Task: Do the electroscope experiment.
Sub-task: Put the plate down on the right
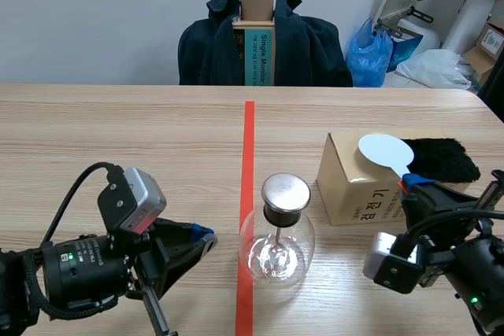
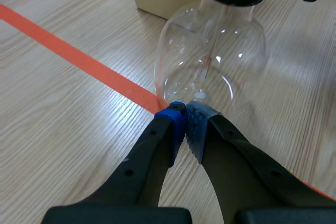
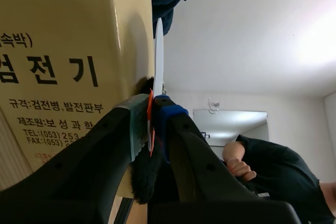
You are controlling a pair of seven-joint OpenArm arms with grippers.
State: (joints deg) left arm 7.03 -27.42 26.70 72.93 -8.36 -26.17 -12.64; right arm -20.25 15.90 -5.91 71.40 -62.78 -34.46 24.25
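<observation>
The electroscope (image 1: 279, 234), a clear glass flask with a round metal cap, stands on the table beside the red tape line. My left gripper (image 1: 206, 240) lies low just left of it, fingers shut on nothing; in the left wrist view the gripper (image 2: 184, 116) has its pads meeting right before the flask (image 2: 210, 51). My right gripper (image 1: 409, 186) is shut on the red handle of a white disc paddle (image 1: 386, 151) that lies over the cardboard box (image 1: 354, 182). In the right wrist view the gripper (image 3: 152, 124) pinches the handle, and the disc (image 3: 158, 61) shows edge-on beside the box (image 3: 68, 66).
A black fur cloth (image 1: 445, 159) rests on the box's far right side. A chair draped with a dark jacket (image 1: 264, 45) stands behind the table, with a blue bag (image 1: 370, 53) to its right. A person (image 3: 273, 166) shows in the right wrist view's background.
</observation>
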